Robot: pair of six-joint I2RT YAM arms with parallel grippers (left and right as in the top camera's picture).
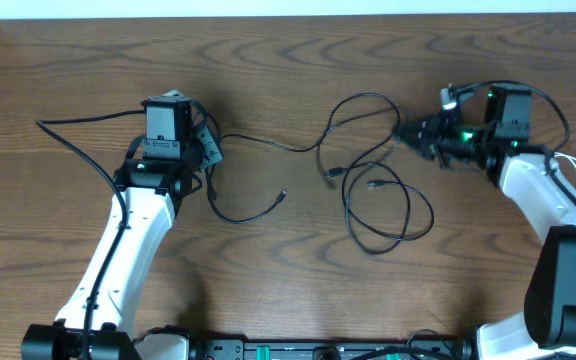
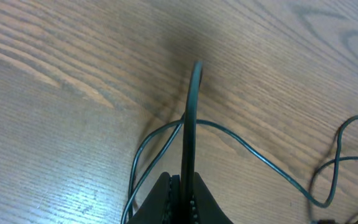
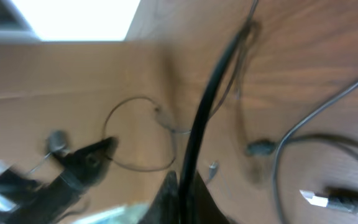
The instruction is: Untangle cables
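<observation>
Overhead: thin, glossy black cables [image 1: 371, 186] sprawl in loose loops over the grained wooden surface [image 1: 268, 60], from its centre toward three o'clock. The left hand [image 1: 208, 148] sits at nine o'clock and the right hand [image 1: 406, 135] at two o'clock.

Left wrist: the left hand [image 2: 184, 182] is clenched on one of the black cables [image 2: 193, 93], which arches stiffly toward twelve.

Right wrist: the view is blurred. The right hand [image 3: 182, 182] pinches one of the black cables [image 3: 213, 81], a smooth, curving cord.

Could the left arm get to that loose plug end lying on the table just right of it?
Probably yes: the plug end lies close by, with only bare table between. But the left hand is shut on a black cable, so it would have to let go first.
</observation>
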